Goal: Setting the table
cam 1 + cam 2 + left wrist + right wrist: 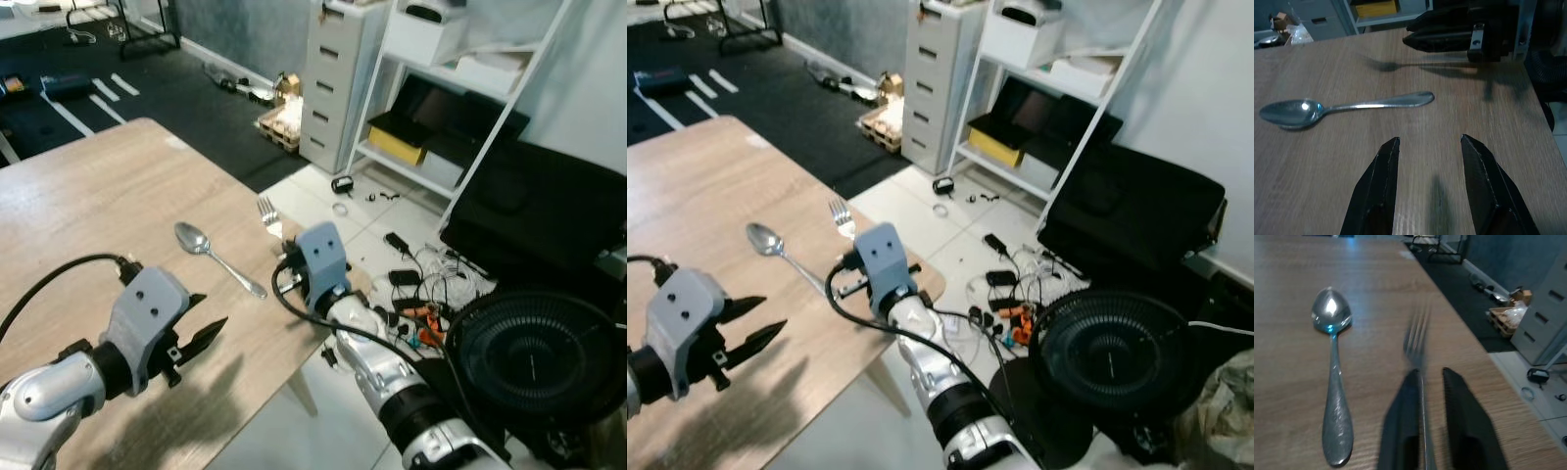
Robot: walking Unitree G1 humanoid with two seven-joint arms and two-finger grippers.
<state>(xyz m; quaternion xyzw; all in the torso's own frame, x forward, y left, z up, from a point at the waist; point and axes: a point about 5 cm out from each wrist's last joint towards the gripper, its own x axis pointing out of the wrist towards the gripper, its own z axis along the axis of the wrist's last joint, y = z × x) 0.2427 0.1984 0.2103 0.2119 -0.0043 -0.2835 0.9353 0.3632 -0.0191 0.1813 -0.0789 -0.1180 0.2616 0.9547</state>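
Observation:
A silver spoon (217, 257) lies flat on the wooden table (98, 215), bowl away from me. To its right, near the table's right edge, is a silver fork (267, 212). My right gripper (1432, 373) is open above the fork (1418, 340), whose handle runs beneath the black fingers (1400, 431) with its tines pointing away, parallel to the spoon (1332, 377). My left gripper (216, 309) hovers open over the table nearer to me, with nothing between its fingers (1378, 186). The spoon (1342, 106) lies crosswise just beyond its tips.
The table's right edge (323, 338) runs close beside my right arm. On the floor to the right are a black fan (534, 357) and loose cables (421, 284). A grey drawer cabinet (333, 78) and a white shelf (441, 117) stand further back.

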